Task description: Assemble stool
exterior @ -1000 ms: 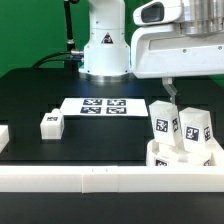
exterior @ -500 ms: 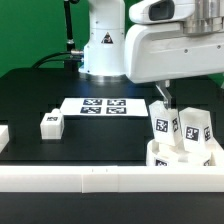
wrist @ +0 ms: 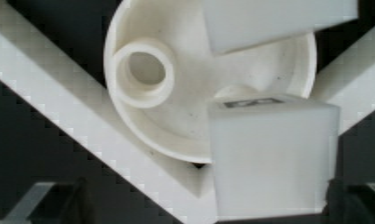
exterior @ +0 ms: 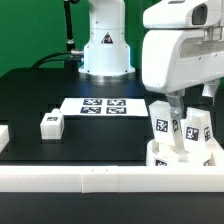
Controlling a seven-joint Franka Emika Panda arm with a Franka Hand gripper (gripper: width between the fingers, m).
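Right at the front runs the long white rail [exterior: 60,180]. Just behind it, on the exterior view's right, the round seat [exterior: 158,157] carries two upright legs [exterior: 163,122], [exterior: 196,131]. The gripper [exterior: 178,106] hangs right over them, and from the wrist its fingers [wrist: 31,198] are spread to either side of one leg, gripping nothing. Further left lies the third leg [exterior: 52,123] alone, then the marker board [exterior: 100,105], then the arm's base [exterior: 105,50].
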